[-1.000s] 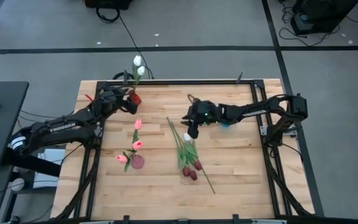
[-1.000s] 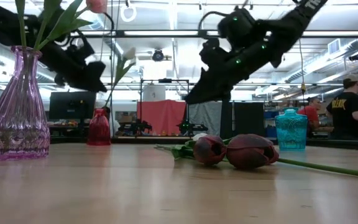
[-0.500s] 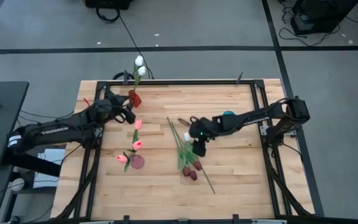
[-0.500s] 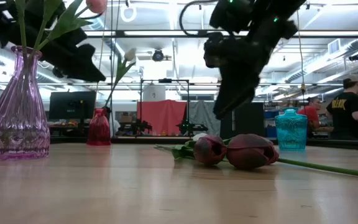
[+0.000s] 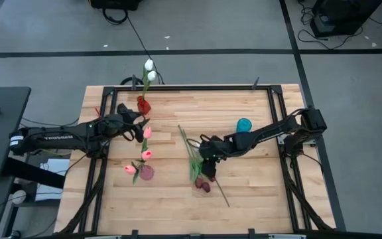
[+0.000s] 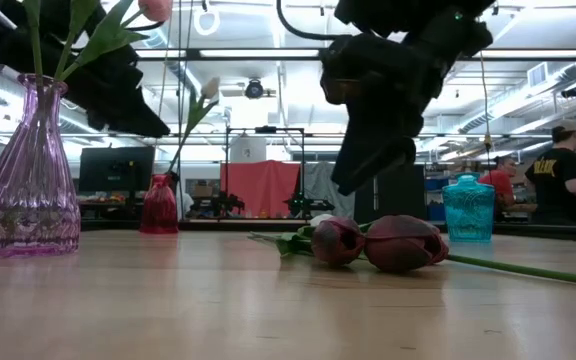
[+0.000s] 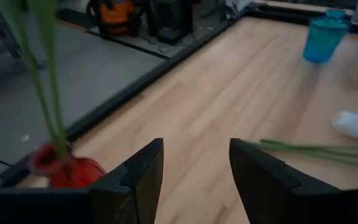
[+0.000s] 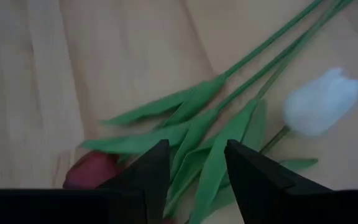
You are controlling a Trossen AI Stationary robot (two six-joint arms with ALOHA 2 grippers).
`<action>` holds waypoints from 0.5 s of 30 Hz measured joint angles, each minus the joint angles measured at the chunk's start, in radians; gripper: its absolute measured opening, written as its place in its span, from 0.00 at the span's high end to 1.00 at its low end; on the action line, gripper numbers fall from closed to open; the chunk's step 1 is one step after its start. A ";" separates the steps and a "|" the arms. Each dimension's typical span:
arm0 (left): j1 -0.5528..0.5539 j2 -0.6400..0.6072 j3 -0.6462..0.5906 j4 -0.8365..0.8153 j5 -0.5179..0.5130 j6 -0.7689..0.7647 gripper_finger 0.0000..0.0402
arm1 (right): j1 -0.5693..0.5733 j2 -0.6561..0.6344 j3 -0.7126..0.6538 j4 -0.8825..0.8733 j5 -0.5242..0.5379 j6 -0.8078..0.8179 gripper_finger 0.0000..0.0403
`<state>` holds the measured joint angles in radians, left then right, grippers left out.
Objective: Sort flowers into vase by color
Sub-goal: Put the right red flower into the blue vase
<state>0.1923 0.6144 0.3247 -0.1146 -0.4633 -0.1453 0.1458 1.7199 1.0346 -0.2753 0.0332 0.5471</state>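
Note:
Loose flowers lie flat on the table at its middle: green stems and leaves (image 5: 192, 154), dark maroon heads (image 6: 403, 243) (image 5: 203, 185) and one white head (image 8: 321, 102). My right gripper (image 8: 194, 149) (image 5: 209, 164) hovers open just above their leaves, pointing steeply down; in the low view its fingers (image 6: 360, 172) end clear above the heads. My left gripper (image 7: 194, 146) (image 5: 139, 131) is open and holds nothing, between the red vase (image 5: 142, 105) with white tulips (image 5: 149, 66) and the pink vase (image 5: 146, 173) with pink tulips (image 5: 147, 133).
A teal vase (image 5: 244, 125) stands right of centre, close to my right arm. The pink vase (image 6: 28, 180) stands at the near left, the red vase (image 6: 158, 205) at the far left edge. A person (image 6: 558, 180) stands in the room beyond the table.
My right gripper has swung from over the flowers' stems toward the table's near edge and very slightly right, tipping further downward, and now stands over the loose flowers. My left gripper has drawn back from the red vase toward the near edge. The flowers have not moved.

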 joint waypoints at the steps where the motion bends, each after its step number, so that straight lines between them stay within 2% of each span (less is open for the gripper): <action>1: -0.009 0.002 -0.012 0.005 0.000 -0.012 0.53 | 0.010 0.008 0.006 -0.006 0.000 -0.013 0.59; 4: -0.024 0.004 -0.047 0.030 0.001 -0.027 0.53 | 0.033 0.024 0.024 -0.031 0.002 -0.061 0.59; 7: -0.025 0.005 -0.056 0.040 0.001 -0.049 0.53 | 0.036 0.034 0.050 -0.073 -0.001 -0.001 0.59; 15: -0.025 0.006 -0.056 0.048 0.007 -0.069 0.53 | 0.045 0.110 0.060 -0.122 -0.009 0.001 0.59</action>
<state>0.1670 0.6208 0.2687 -0.0667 -0.4561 -0.2146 0.1905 1.8297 1.0950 -0.3977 0.0243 0.5478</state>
